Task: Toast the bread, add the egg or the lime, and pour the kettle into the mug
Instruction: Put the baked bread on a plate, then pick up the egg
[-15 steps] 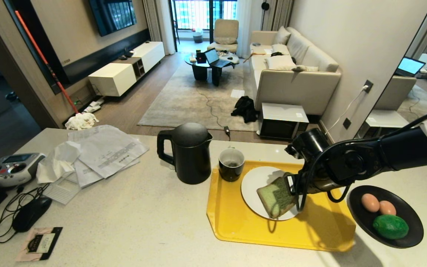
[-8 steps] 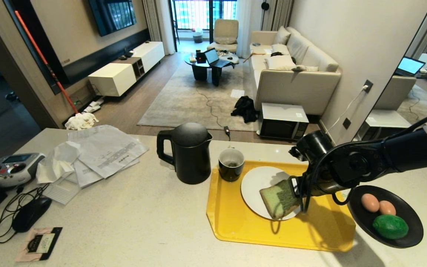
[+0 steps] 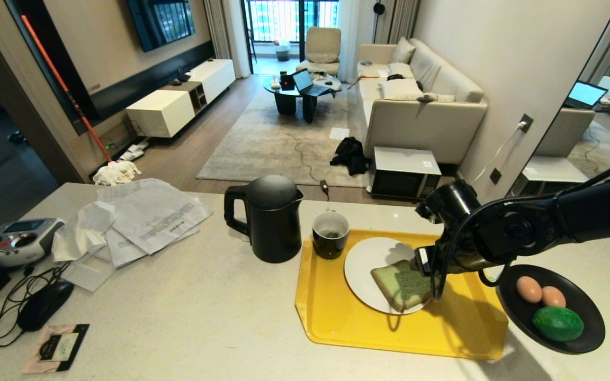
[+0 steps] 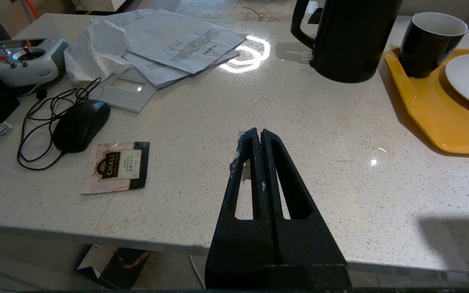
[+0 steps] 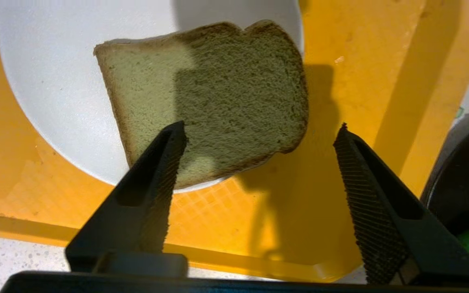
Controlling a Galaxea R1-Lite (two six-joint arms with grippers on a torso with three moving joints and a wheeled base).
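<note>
The right gripper hangs over the yellow tray, jaws spread wide and holding nothing. Under it the bread lies flat on the white plate, its near corner overhanging the rim. The mug stands on the tray's far corner, with the kettle just beside it on the counter. Two eggs and the lime sit in the black bowl right of the tray. The left gripper waits above bare counter, fingers pressed together.
</note>
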